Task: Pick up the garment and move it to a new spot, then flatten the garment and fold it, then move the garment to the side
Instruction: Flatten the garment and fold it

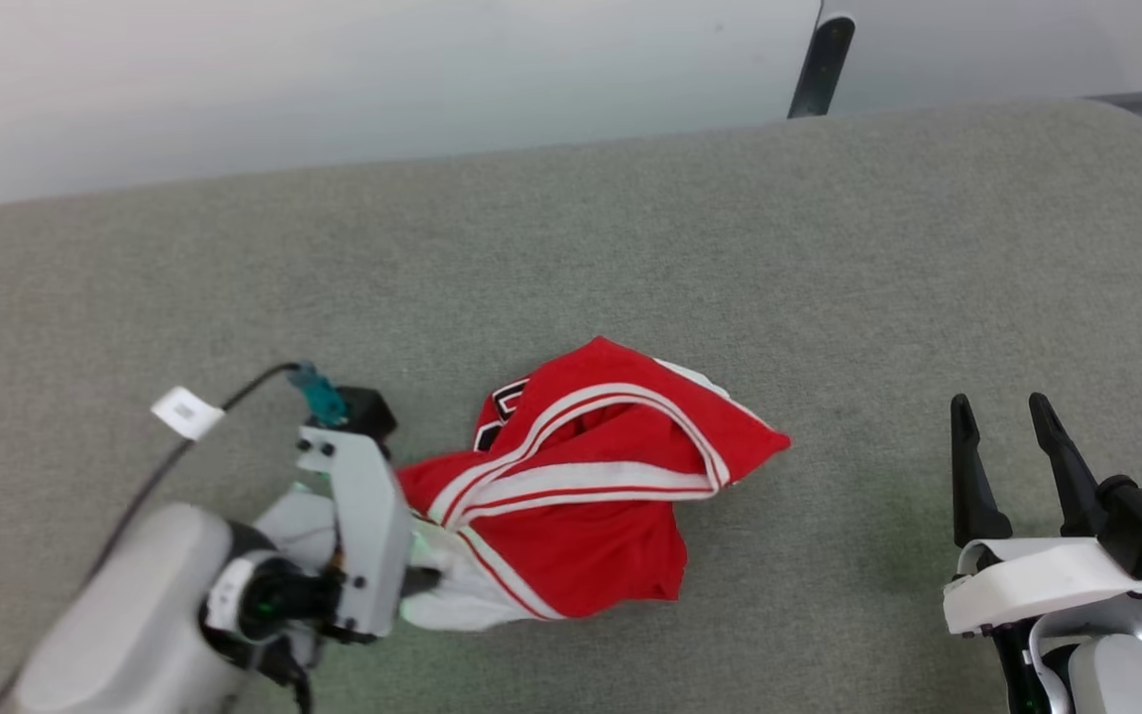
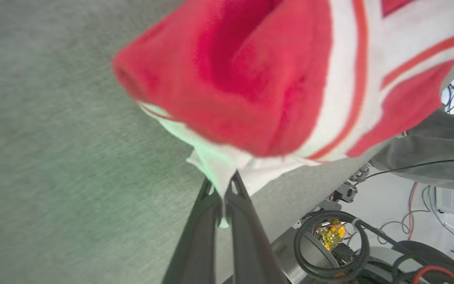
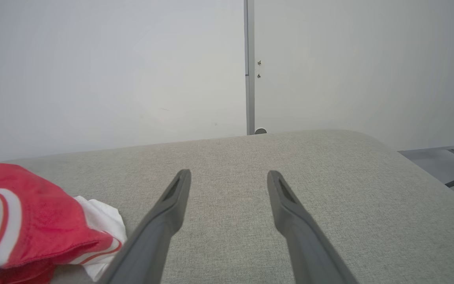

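Head view: the garment lies crumpled on the grey surface, left gripper at its white edge. Left wrist view: its fingers pinch that edge, so pick-up is in hand; next, a clean lift. Right wrist view: right gripper spread, empty

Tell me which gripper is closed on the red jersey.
The left gripper: its fingers pinch a white edge of the garment. The right gripper has its fingers spread apart, holding nothing, off to the garment's side.
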### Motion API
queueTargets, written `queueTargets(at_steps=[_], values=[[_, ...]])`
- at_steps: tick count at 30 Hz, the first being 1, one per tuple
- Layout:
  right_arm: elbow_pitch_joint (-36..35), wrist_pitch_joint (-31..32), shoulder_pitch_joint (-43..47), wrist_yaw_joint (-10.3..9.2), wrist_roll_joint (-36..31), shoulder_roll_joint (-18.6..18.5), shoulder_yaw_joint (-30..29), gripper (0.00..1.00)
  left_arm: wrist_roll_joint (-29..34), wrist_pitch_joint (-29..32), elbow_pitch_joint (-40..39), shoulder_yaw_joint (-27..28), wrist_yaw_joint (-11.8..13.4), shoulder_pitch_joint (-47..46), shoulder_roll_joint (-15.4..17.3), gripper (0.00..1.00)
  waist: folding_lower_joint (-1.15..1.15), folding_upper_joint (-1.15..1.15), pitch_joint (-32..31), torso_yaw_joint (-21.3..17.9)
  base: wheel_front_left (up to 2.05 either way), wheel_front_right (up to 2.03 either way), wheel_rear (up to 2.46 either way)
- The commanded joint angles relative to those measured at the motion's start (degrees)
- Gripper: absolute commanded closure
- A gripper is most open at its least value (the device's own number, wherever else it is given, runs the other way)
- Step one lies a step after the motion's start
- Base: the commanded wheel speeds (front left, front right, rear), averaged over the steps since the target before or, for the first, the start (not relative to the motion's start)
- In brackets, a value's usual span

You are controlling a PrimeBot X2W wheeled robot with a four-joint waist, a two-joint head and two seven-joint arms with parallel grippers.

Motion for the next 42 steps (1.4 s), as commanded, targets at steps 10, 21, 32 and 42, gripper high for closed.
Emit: queueTargets(at_steps=[10, 21, 32, 42], values=[[0.03, -0.32, 1.3, -0.06, -0.66, 0.13, 0.18, 0.0, 3.25, 1.87, -7.05, 2.52, -1.04, -2.8, 9.78, 1.0, 0.0, 0.0, -2.47, 1.82, 0.0, 0.0, 0.0], [-0.18, -0.32, 2.51, -0.06, -1.06, 0.13, 0.72, 0.0, 5.31, -0.01, -6.99, 7.44, 0.11, -1.04, 19.1, 1.0, 0.0, 0.0, -3.2, 1.72, 0.0, 0.0, 0.0], [-0.59, -0.32, 1.38, -0.06, -1.26, 0.13, 0.71, 0.0, 7.29, -5.5, -0.15, 8.08, -0.64, 3.11, 21.02, 1.0, 0.0, 0.0, -1.46, 1.31, 0.0, 0.0, 0.0], [-0.26, -0.32, 0.75, -0.06, -0.83, 0.13, 1.24, 0.0, 7.88, -11.51, 8.42, 6.87, -1.7, 2.19, 15.88, 0.29, 0.0, 0.0, -0.76, 1.35, 0.0, 0.0, 0.0]])
